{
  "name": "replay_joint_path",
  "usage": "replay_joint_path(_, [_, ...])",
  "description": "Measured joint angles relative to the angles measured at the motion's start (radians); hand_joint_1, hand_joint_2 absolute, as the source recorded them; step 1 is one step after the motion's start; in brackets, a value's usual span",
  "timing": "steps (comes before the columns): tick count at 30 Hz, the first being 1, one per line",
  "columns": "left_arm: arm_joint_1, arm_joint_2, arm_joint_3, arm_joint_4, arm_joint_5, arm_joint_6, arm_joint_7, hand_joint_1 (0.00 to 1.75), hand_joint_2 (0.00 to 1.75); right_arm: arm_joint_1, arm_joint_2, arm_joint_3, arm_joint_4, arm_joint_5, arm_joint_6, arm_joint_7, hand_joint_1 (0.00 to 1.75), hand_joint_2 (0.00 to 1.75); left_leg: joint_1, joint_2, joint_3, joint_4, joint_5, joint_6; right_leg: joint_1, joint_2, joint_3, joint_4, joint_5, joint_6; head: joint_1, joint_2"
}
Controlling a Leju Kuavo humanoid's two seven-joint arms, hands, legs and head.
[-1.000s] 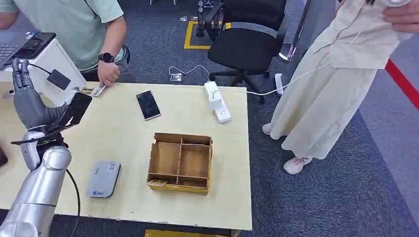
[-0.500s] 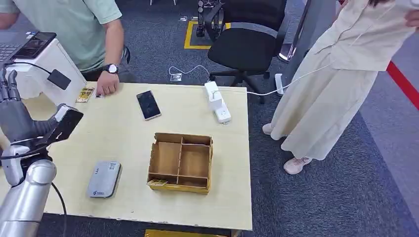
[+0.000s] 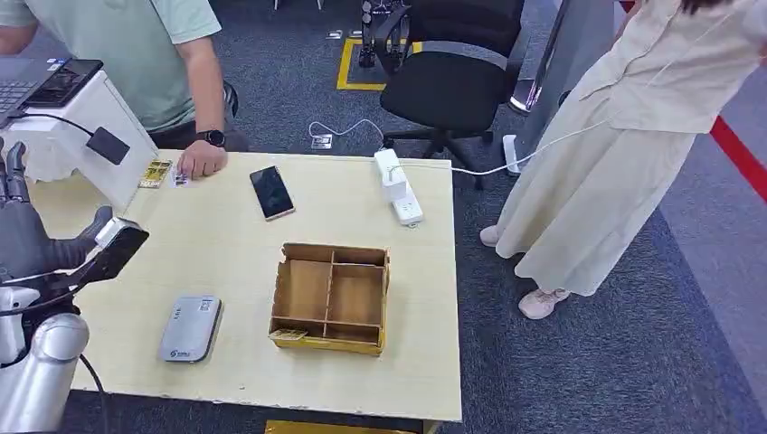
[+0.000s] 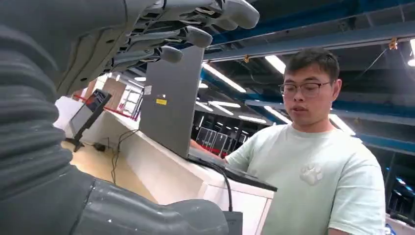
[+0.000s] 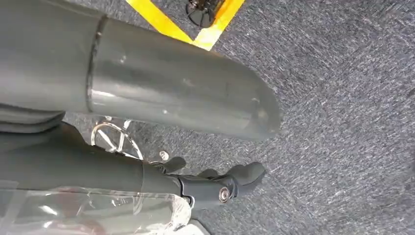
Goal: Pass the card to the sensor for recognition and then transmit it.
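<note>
A yellow card (image 3: 156,173) lies flat on the table's far left part, beside the white stand (image 3: 86,117). A person's hand (image 3: 201,161) rests on the table right next to the card. The grey card sensor (image 3: 190,327) lies near the table's front edge. My left hand (image 3: 27,240) is raised over the table's left edge, well short of the card, with its fingers (image 4: 188,35) spread and nothing in them. My right hand (image 5: 171,98) hangs over the carpet, holding nothing, its dark fingers (image 5: 220,186) loosely apart from the thumb.
A cardboard box (image 3: 330,297) with compartments stands mid-table, a small card (image 3: 288,334) in its front-left cell. A black phone (image 3: 271,192) and a white power strip (image 3: 396,185) lie at the back. A second person (image 3: 615,145) stands right of the table, near an office chair (image 3: 452,72).
My left hand has drawn back left and toward me, away from the person's hand. The person set the card down on the table and keeps a hand beside it.
</note>
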Motion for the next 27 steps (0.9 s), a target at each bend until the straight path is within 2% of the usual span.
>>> replay_joint_path(6, [0.044,0.002,0.012,-0.024,-0.004,-0.002,-0.030,0.00,1.75,0.003,0.005,-0.003,-0.013,-0.003,0.000,0.000,0.00,0.00,0.000,0.000,0.000,0.000,0.000,0.000,0.000,0.000,0.000,0.000,0.000,0.000,0.000,0.000])
replay_joint_path(12, [0.071,0.006,0.014,-0.040,-0.032,0.001,-0.034,0.00,1.75,0.003,0.005,-0.003,-0.016,-0.006,-0.002,-0.002,0.00,0.00,0.000,0.000,0.000,0.000,0.000,0.000,0.000,0.000,0.000,0.000,0.000,0.000,0.000,0.000])
replay_joint_path(18, [0.138,0.008,0.030,-0.082,-0.037,0.000,-0.059,0.00,1.75,0.004,0.005,-0.008,-0.016,-0.021,-0.008,-0.017,0.00,0.00,0.000,0.000,0.000,0.000,0.000,0.000,0.000,0.000,0.000,0.000,0.000,0.000,0.000,0.000])
replay_joint_path(27, [0.233,0.024,0.068,-0.146,-0.031,-0.044,-0.082,0.00,1.75,0.010,0.006,-0.009,-0.022,-0.048,-0.008,-0.027,0.00,0.00,0.000,0.000,0.000,0.000,0.000,0.000,0.000,0.000,0.000,0.000,0.000,0.000,0.000,0.000])
